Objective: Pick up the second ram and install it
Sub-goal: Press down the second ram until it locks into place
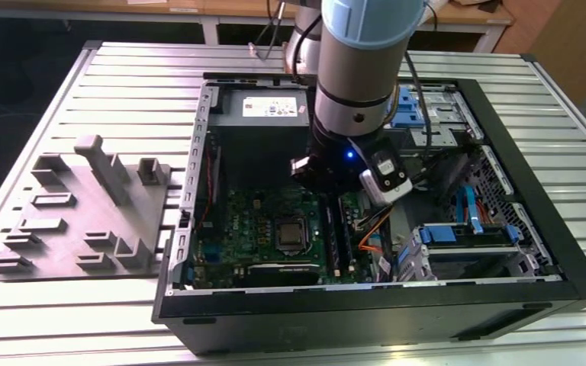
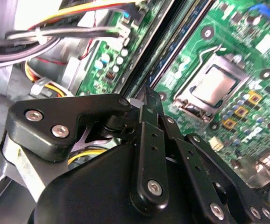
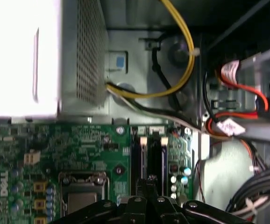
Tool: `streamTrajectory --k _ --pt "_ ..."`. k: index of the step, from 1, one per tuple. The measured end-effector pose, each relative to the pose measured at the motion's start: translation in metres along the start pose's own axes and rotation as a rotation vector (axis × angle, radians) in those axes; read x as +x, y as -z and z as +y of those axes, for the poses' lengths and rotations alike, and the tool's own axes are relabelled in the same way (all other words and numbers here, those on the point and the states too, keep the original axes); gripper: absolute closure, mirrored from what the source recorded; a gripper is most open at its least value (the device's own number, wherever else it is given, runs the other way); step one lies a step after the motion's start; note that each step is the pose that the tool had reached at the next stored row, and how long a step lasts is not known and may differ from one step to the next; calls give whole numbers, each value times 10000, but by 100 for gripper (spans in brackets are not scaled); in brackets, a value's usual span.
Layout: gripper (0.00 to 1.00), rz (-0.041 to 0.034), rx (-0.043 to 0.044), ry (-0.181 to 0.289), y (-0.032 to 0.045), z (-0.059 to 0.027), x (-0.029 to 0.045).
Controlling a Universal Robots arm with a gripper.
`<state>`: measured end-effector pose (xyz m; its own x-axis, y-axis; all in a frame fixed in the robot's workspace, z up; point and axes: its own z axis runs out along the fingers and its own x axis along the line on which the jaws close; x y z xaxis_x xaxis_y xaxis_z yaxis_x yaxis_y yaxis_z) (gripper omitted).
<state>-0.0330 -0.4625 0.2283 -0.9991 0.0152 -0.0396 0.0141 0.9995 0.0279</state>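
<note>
End effector [image 3: 149, 182] is seen with fingers together, pressed down over the memory slots at 3 o'clock of the CPU socket [image 1: 290, 235]. Second ram [image 3: 164, 158] is judged already in its slot on the motherboard [image 1: 242, 221]; only final seating appears left.

Exterior view: high, angled down, set back, takes in the open computer case [image 1: 375, 191] on the slatted table [image 1: 120, 84]. Both wrist views: close above the green motherboard [image 2: 228, 56], looking past the gripper's black linkage; both share the processor socket [image 3: 81, 198].
</note>
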Motion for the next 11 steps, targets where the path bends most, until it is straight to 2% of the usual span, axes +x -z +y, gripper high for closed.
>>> streamTrajectory --k 11 --pt "90 0 0 0 7 -268 -4"
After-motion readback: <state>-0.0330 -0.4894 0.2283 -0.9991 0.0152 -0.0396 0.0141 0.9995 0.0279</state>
